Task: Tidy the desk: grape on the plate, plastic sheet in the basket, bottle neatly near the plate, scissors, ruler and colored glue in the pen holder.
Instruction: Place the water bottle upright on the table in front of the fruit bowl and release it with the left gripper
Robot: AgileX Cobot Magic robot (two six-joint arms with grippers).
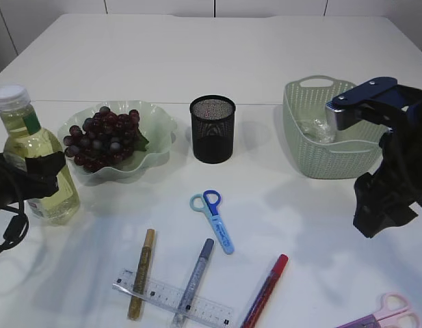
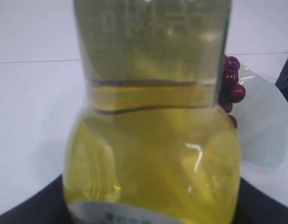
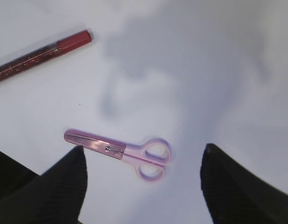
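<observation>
The left gripper is clasping the clear plastic bottle of yellow liquid with a white cap around its lower body, keeping it upright, probably so it can be stood neatly by the pale green wavy-edged plate just to that gripper's right; in the left wrist view the bottle is filling the space between the jaws. The sage-green woven plastic basket is sitting just behind the raised right arm with the crumpled clear plastic sheet already lying inside it. The bunch of dark red grapes is resting on the plate, so that step looks done. The black mesh pen holder is standing empty as far as can be seen, well to the right gripper's left. The right gripper is hanging wide open and empty directly above the pink scissors, apparently lining up a grasp. Counting: one bottle, one basket, one plate, one grape bunch, one holder, one clear ruler, two scissors including the blue scissors, and three glue pens: the gold glue pen, the silver glue pen and the red glue pen, the first two lying across the ruler.
</observation>
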